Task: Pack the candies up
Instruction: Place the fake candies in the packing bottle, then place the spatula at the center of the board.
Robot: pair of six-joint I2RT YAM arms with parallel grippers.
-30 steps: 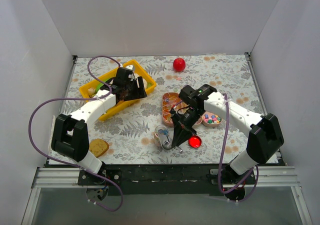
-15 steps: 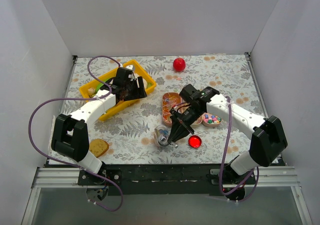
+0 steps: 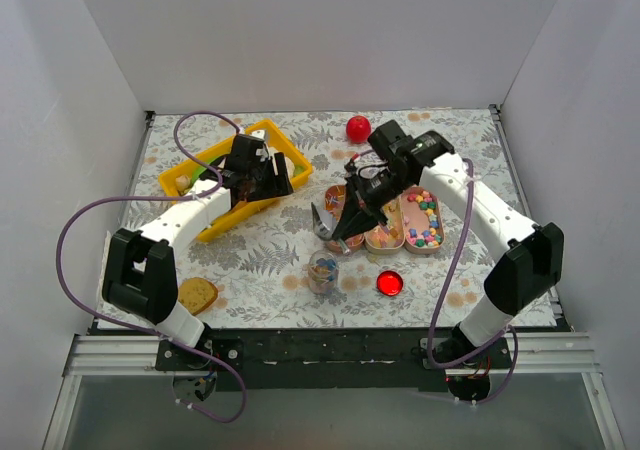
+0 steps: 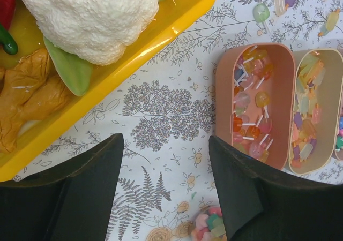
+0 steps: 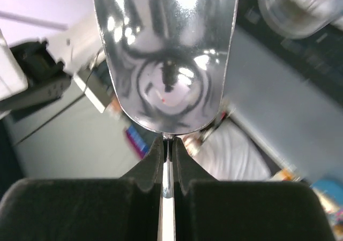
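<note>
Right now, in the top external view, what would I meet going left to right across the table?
From the left: yellow tray → clear jar of candies → red ball → red lid → box of round multicoloured candies. The scoop is left out: it overlaps the jar's place.

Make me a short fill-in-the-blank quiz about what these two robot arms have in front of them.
The right gripper is shut on a metal scoop, while the left gripper is ____.
The cauliflower lies in the ____ tray.
The jar holding candies has its red lid ____, lying beside it.
Missing words: open, yellow, off.
</note>
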